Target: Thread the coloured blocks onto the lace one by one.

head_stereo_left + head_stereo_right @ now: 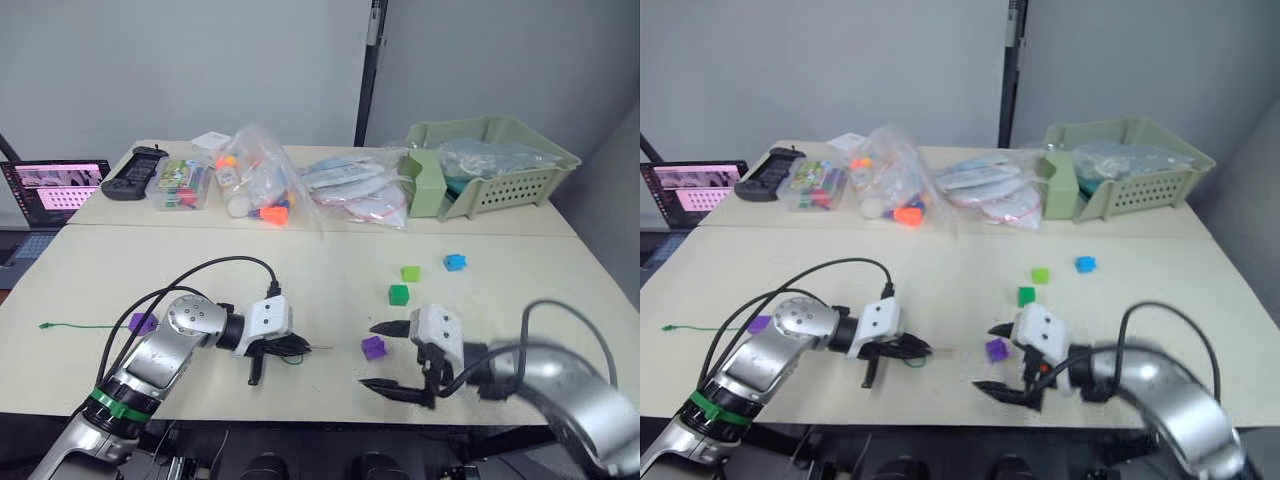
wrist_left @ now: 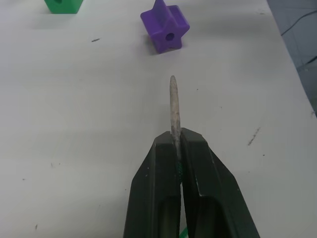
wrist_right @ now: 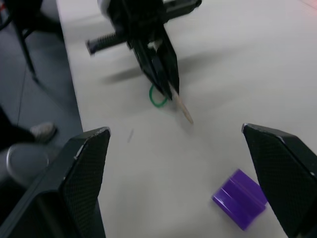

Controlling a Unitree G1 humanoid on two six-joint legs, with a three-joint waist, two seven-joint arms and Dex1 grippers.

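My left gripper (image 1: 298, 347) is shut on the lace near its stiff pale tip (image 2: 173, 101), which points at a purple block (image 2: 165, 26) a short way ahead. The green cord of the lace (image 1: 75, 325) trails off to the left across the table. My right gripper (image 1: 368, 355) is open, with that purple block (image 1: 374, 347) on the table between its fingers, untouched. The same block (image 3: 240, 198) lies close to one finger in the right wrist view. A dark green block (image 1: 399, 294), a light green block (image 1: 410, 273) and a blue block (image 1: 455, 262) lie further back. A second purple block (image 1: 142, 323) sits beside my left arm.
Clear bags of toys (image 1: 260, 185) and packets (image 1: 355, 190) lie along the far table. A green basket (image 1: 520, 160) stands at the back right. A laptop (image 1: 55, 190) and a black controller (image 1: 135, 172) are at the back left. The table's front edge (image 1: 300, 415) is close to both grippers.
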